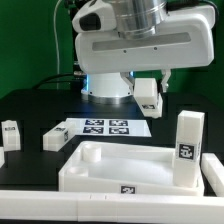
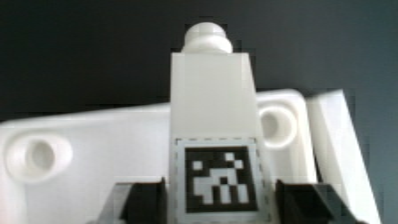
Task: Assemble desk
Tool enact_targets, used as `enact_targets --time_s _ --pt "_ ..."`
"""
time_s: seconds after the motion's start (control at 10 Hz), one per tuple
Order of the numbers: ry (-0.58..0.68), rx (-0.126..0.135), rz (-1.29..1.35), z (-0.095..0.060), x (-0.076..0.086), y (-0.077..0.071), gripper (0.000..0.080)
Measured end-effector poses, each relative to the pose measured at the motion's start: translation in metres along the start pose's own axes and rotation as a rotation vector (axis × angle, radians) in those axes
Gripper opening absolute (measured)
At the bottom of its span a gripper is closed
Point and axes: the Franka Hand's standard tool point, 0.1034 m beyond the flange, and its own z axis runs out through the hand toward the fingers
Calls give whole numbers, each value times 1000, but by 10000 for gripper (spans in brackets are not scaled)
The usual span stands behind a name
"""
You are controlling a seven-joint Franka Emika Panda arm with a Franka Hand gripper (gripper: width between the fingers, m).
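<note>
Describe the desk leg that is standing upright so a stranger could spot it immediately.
Find the big white tray-like tabletop nearest the exterior camera. At its corner on the exterior view's right stands a white square leg. Only it stands on end: two legs lie on the black table, another leg is in the claw.

The black table bears the tabletop, the marker board and loose legs.
</note>
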Motion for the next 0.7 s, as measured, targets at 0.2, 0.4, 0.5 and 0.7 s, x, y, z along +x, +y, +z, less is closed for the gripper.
enact_targets --time_s 0.2,0.4,0.5,0.7 --pt "109 3 -3 0 3 0 288" --pt "237 -10 -38 -12 11 2 288" --pt "332 -8 -49 -26 17 -3 288" --pt "447 -4 -68 -40 25 -12 288"
